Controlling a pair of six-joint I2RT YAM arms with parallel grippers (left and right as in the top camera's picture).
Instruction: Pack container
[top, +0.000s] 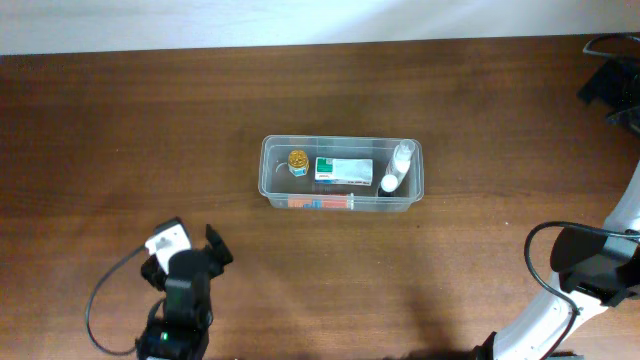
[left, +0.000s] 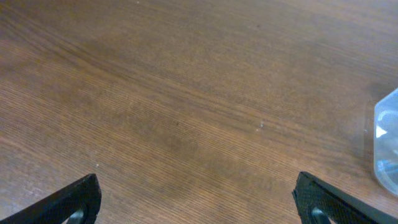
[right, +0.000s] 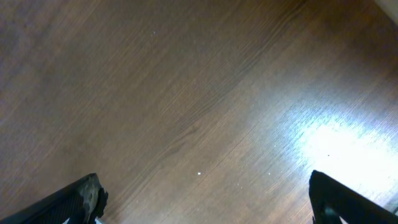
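Observation:
The clear plastic container (top: 266, 178) stands at the middle of the wooden table. In it lie a small jar with a gold lid (top: 297, 160), a green-and-white box (top: 343, 170) and a white bottle (top: 397, 166); a flat colourful item (top: 322, 203) lies along its front wall. My left gripper (top: 216, 250) is at the front left, well short of the container, open and empty. In the left wrist view its fingers (left: 198, 186) are wide apart over bare wood, and the container's corner (left: 387, 140) shows at the right edge. My right gripper (right: 204, 183) is open and empty over bare wood.
My right arm (top: 590, 265) reaches along the right edge to the back right, far from the container. My right gripper is over the back right edge. A light wall strip runs along the table's far edge.

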